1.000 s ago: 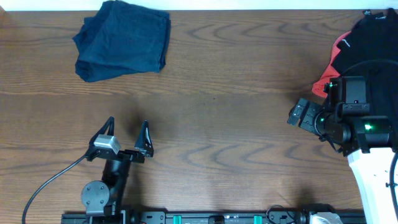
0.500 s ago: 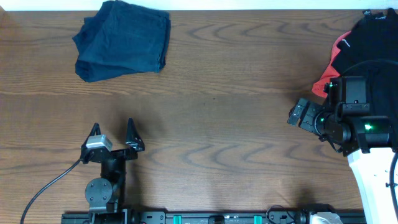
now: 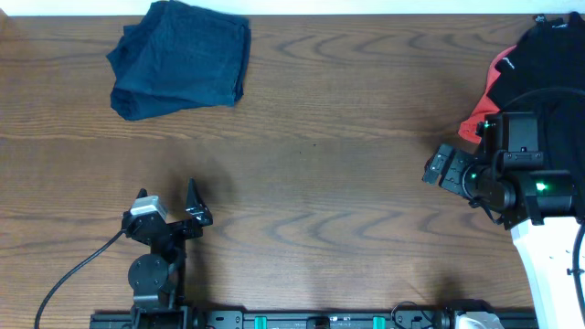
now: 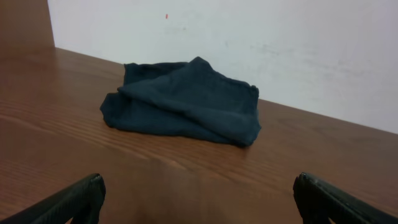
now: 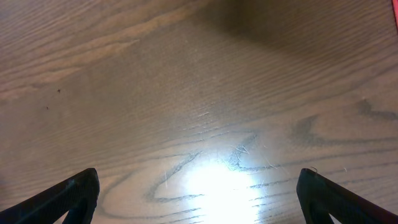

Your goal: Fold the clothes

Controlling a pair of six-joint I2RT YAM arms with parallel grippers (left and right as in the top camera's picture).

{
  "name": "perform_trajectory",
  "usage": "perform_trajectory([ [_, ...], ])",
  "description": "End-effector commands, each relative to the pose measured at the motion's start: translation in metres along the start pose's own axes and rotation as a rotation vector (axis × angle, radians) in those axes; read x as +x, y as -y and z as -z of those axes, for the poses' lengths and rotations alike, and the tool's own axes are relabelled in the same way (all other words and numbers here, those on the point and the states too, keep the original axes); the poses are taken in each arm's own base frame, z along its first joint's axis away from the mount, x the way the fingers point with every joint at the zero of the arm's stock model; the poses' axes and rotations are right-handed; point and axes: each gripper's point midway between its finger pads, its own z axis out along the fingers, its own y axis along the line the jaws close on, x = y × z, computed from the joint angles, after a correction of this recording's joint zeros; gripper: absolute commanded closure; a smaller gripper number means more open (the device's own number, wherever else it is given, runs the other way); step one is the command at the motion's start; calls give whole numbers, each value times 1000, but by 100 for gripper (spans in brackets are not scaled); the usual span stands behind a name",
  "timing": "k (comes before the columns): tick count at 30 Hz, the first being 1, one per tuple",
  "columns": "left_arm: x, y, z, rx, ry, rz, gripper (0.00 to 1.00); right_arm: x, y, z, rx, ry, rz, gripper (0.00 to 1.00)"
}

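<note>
The dark navy garment point(image 3: 180, 58) lies folded into a rumpled, roughly square bundle at the far left of the worktop point(image 3: 347, 110), close to its back edge. In the left wrist view the same garment point(image 4: 183, 102) sits straight ahead, with a white wall point(image 4: 280, 50) rising just behind it and a stretch of wood grain lying between it and the camera.

The left gripper point(image 3: 167, 201) is near the front left, well apart from the navy bundle, with its 2 fingers spread wide and holding nothing. Its own camera shows the left gripper point(image 4: 202, 205) with one dark fingertip at each lower corner of the view. A black cable point(image 3: 73, 274) trails from that arm toward the front left corner.

At the far right edge, a pile of black clothes point(image 3: 539, 50) lies over a coral-red garment point(image 3: 483, 105). The right arm's black body and white housing point(image 3: 548, 265) cover the lower part of that pile from above. The right gripper point(image 3: 441, 170) sits just left of the pile over bare wood. In the right wrist view, the right gripper point(image 5: 199, 199) is splayed wide and empty, with only glare-lit wood grain beneath.
</note>
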Motion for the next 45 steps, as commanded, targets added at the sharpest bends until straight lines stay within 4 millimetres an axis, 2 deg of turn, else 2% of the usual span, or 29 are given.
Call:
perform_trajectory([
  [1, 16, -6, 0, -27, -52, -23, 2, -1, -2, 2, -4, 5, -13, 1],
  [38, 16, -6, 0, -27, -52, -23, 2, -1, -2, 2, -4, 7, -13, 1],
  [41, 16, -6, 0, -27, -52, -22, 2, -2, -2, 11, -21, 39, -12, 1],
  [45, 16, -6, 0, -27, -52, -23, 2, -3, -4, 34, -62, 117, -9, 1],
])
